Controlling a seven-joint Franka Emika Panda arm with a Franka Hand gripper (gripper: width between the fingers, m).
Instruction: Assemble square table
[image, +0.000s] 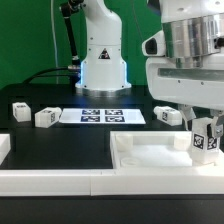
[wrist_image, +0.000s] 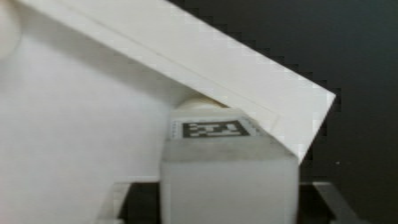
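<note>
Green cloth backs a black desk (image: 60, 140), with the arm's white base (image: 103, 60) standing at the far side.

From the exterior view, the marker board (image: 100, 116) lies flat in the middle of the desk. Two spare legs (image: 20, 110) (image: 45, 117) sit to its left and a third spare leg (image: 168, 116) to its right. The tabletop (image: 150, 158) lies near the front on the right, rim up, with a white rail (image: 40, 180) running along the near edge. The claw (image: 204, 135) hangs over the tabletop's near right corner, pinching a tagged leg (image: 206, 142) that stands upright, its long axis in line with the fingers.

In the wrist view, the leg (wrist_image: 222, 175) fills the gap between the dark fingers (wrist_image: 137, 203), so the claw (wrist_image: 222, 205) is closed on it. Straight below lies the tabletop (wrist_image: 89, 110). Its raised rim runs slantwise to a corner and is partly covered by the leg. I cannot tell whether the leg touches the top or is seated.

I judge the step in hand to be lining this leg up at that corner. What matters is keeping the leg plumb and moving it straight down.
</note>
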